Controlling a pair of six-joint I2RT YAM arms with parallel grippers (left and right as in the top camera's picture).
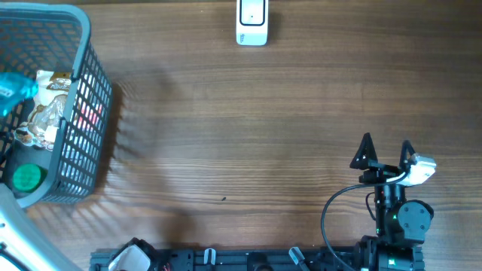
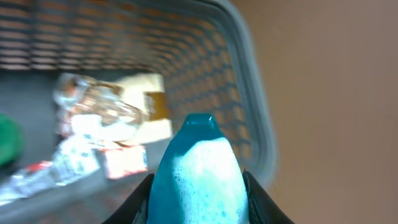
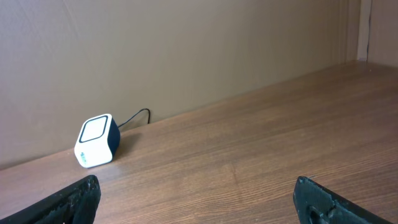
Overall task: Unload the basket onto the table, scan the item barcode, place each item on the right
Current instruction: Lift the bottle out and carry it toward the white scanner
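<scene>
My left gripper [image 2: 198, 200] is shut on a teal bottle [image 2: 198, 168], its black fingers [image 2: 142, 200] pressed against both sides. The bottle hangs above the inside of the grey mesh basket [image 2: 255, 93]. From overhead the teal bottle [image 1: 13, 90] shows at the basket's left side; the gripper itself is mostly out of frame there. The white barcode scanner [image 1: 251, 22] stands at the table's far edge, also seen as the scanner [image 3: 96, 141] in the right wrist view. No barcode shows. My right gripper [image 1: 386, 154] rests open and holds nothing near the front right.
The basket [image 1: 83, 30] sits at the table's left end and holds a clear snack bag [image 1: 49, 105], a green-lidded item [image 1: 27, 178] and red-labelled packets [image 2: 124, 160]. A brown wall rises behind the scanner. The scanner's cable [image 3: 134, 116] runs back toward the wall.
</scene>
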